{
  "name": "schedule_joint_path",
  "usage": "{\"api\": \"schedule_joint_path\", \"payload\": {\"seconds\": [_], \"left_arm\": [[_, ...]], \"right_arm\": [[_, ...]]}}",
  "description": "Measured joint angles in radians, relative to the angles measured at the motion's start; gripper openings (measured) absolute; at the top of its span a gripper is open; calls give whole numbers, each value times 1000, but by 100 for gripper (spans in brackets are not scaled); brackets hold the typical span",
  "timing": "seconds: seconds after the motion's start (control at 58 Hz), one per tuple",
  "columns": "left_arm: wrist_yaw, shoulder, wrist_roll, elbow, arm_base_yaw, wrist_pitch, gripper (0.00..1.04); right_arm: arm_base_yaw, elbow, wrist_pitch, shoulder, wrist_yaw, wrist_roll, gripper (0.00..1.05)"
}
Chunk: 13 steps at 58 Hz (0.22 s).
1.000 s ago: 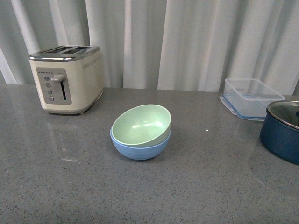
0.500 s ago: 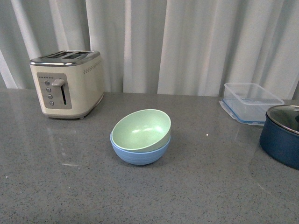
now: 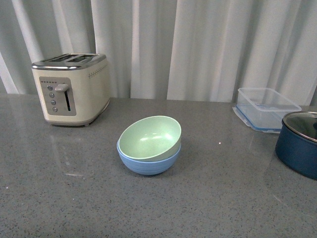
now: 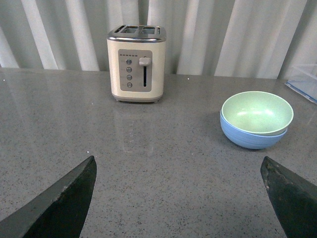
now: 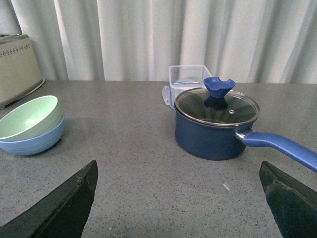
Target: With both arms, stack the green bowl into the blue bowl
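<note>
The pale green bowl sits nested inside the light blue bowl, tilted a little, in the middle of the grey counter. The left wrist view has the green bowl inside the blue bowl, and the right wrist view shows the same green bowl in the blue bowl. My left gripper is open over bare counter, well short of the bowls. Wide open too, my right gripper hangs over bare counter, off to the side of the bowls. Neither arm shows in the front view.
A cream toaster stands at the back left. At the back right sits a clear plastic container. A dark navy pot with a glass lid is at the right edge, its blue handle sticking out.
The front view shifted slightly between a second ago and half a second ago. The bowls keep their place on the counter and nothing has moved since.
</note>
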Motion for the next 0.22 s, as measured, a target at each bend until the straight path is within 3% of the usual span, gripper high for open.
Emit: {"api": "schedule_joint_path", "payload": {"seconds": [0.224], "left_arm": [[0, 0, 0, 0, 0, 0, 98]], "right_arm": [[0, 0, 0, 0, 0, 0, 95]]}}
